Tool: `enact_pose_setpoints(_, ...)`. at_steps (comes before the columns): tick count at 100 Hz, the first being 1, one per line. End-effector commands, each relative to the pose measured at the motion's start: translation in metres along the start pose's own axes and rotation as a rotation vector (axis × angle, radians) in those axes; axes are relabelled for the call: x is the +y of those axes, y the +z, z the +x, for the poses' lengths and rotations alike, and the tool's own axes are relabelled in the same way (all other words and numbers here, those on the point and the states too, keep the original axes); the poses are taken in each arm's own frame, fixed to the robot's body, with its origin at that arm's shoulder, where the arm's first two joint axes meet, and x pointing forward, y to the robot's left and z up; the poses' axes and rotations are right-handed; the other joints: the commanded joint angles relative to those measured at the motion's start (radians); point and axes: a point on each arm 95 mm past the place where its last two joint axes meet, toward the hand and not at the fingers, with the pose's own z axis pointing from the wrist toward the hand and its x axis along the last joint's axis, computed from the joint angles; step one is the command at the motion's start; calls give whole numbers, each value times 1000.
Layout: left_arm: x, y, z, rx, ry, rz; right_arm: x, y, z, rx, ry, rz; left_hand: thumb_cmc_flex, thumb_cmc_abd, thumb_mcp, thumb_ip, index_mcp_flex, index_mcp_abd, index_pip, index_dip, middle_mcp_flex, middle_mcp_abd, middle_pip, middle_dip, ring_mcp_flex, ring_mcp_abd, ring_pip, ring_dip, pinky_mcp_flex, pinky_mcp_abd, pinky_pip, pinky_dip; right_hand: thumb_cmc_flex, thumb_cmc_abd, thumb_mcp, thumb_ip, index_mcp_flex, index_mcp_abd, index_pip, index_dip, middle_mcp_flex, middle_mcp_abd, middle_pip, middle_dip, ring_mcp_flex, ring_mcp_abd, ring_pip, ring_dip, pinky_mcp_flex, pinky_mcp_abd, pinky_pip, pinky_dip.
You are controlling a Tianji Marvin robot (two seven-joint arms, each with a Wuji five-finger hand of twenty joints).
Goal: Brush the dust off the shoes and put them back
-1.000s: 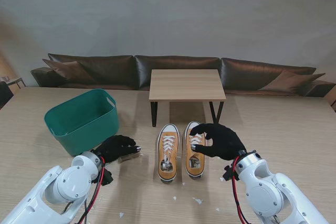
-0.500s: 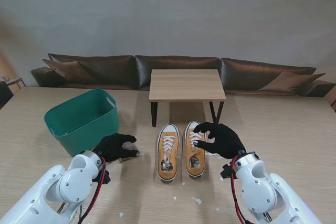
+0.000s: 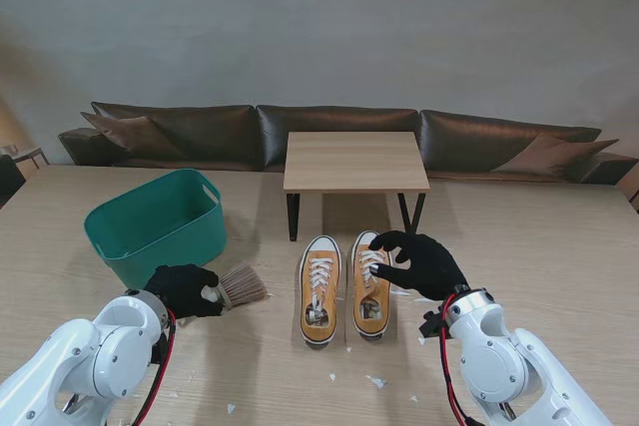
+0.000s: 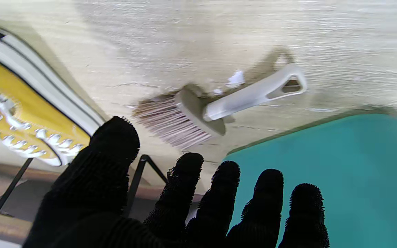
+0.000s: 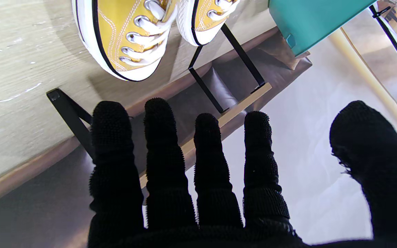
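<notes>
Two yellow lace-up sneakers stand side by side in the middle of the table, the left shoe (image 3: 319,291) and the right shoe (image 3: 371,288). A brush (image 3: 240,286) with a pale handle and brown bristles lies flat on the table to their left. My left hand (image 3: 183,289) sits just behind the brush handle, open, fingers apart. In the left wrist view the brush (image 4: 198,113) lies free of the left hand (image 4: 184,213). My right hand (image 3: 419,264) hovers over the right shoe's toe end, open. The right wrist view shows its spread fingers (image 5: 164,162) holding nothing, with both shoes (image 5: 126,34) beyond.
A teal plastic basin (image 3: 155,226) stands at the left, just beyond the brush. A small wooden table (image 3: 355,160) on black legs stands right behind the shoes' toes. White scraps (image 3: 375,381) lie on the table nearer to me. A dark sofa runs along the back.
My left hand, which lay over the brush, has drawn back towards me and to the left, leaving the brush uncovered on the table. The right hand has barely shifted.
</notes>
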Motion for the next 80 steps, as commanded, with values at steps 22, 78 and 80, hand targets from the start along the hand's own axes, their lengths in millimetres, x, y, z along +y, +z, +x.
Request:
enact_pose_setpoints(22, 16, 11, -12, -54, 109, -31, -6, -1, 1, 1, 19, 19, -71, -69, 120, -17, -59, -9, -17, -13, -38, -2, 5, 37, -1, -19, 73, 70, 31, -24, 51, 105, 4, 14, -7, 22, -11, -8, -12, -12, 4, 20, -13, -5, 3, 0, 14, 12, -269, 28, -14, 15)
enact_pose_setpoints(78, 34, 50, -26, -117, 159, -22, -7, -3, 1, -5, 47, 27, -86, -111, 227, -31, -81, -35, -10, -12, 3, 6, 35, 81, 32, -4, 155, 111, 92, -12, 89, 167, 3, 28, -13, 24, -10, -1, -13, -15, 9, 24, -12, -4, 4, 1, 17, 15, -272, 29, -16, 20)
enact_pose_setpoints(80, 35, 51, -26, -119, 158, -26, -8, -3, 1, -5, 48, 28, -84, -113, 230, -32, -77, -36, -6, -10, 5, 6, 36, 83, 36, -3, 158, 112, 96, -9, 91, 169, 3, 28, -14, 24, -10, -1, -13, -15, 8, 25, -12, -4, 4, 2, 18, 15, -272, 30, -16, 20)
